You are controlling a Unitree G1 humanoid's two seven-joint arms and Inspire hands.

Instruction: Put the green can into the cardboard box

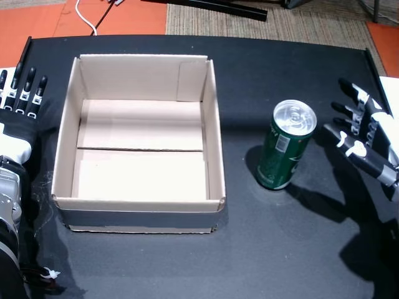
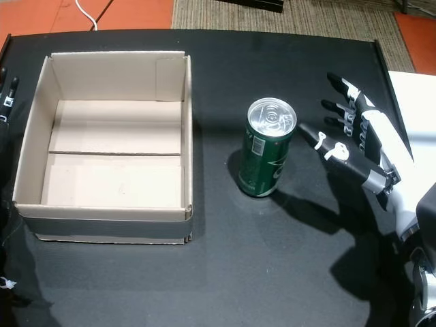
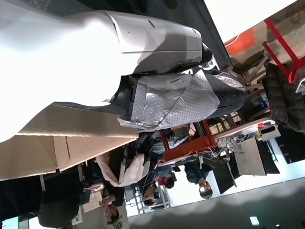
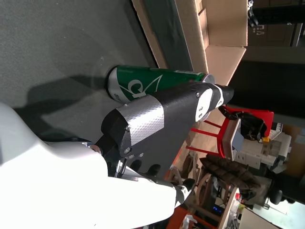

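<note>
A green can (image 1: 286,146) (image 2: 266,148) stands upright on the black table, to the right of the cardboard box (image 1: 67,149) (image 2: 187,116), whose top is open and which holds nothing. My right hand (image 1: 365,137) (image 2: 357,146) hovers just right of the can, fingers spread and open, a small gap from it. In the right wrist view the can (image 4: 152,83) shows beyond my thumb (image 4: 167,114). My left hand (image 1: 19,103) rests open at the box's left side, fingers pointing away; in the left wrist view the left hand (image 3: 176,95) is beside the cardboard wall (image 3: 57,138).
The black table (image 1: 280,249) (image 2: 272,272) has raised rims at its left and right sides. Orange floor and a woven mat lie beyond it. People and furniture show in the wrist views' background.
</note>
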